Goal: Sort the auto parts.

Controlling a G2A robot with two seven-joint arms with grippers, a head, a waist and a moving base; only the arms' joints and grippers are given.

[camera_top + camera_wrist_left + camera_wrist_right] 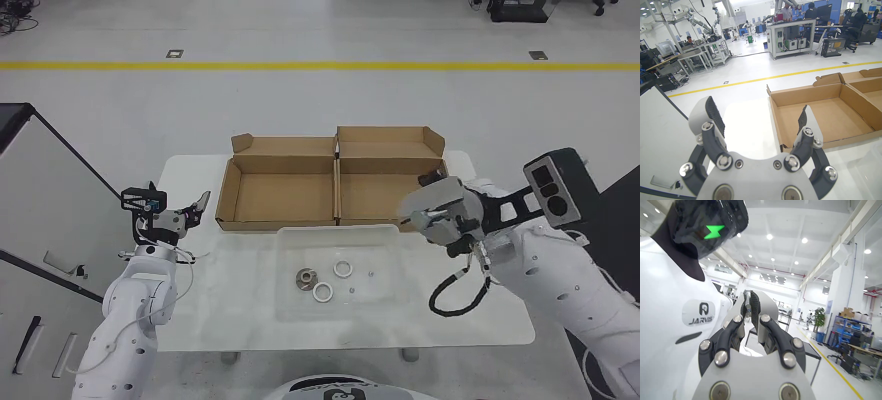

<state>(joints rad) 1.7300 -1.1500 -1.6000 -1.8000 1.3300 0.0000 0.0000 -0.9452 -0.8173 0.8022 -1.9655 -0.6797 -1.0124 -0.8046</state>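
Right gripper is closed hard on a small threaded bolt, pinched between the ribbed pads with almost no gap. In the top view this arm sits over the right part of the table, by the near corner of the right box. Left gripper is spread wide and holds nothing; it hangs just beside the outer wall of the left box.

Remaining parts lie in the clear tray in front of the boxes: a grey flanged part, a white ring and a second white ring.

Risks, as judged:
- The fingers point up and back toward the ceiling, away from the table. Release in this attitude would likely drop the bolt outside any box. The wrist needs turning over first.
- The hold is a narrow pinch on a round, threaded shank. A quick wrist turn could let the bolt pivot or slide between the pads.
- Both boxes look empty and adjoin each other. A release near the shared wall could put the bolt on the wrong side, or bounce it out.

Orientation: the bolt's long axis runs along the fingers, roughly in line with them. One end stands just past the fingertips, pointing upward. Which end is the head cannot be told.
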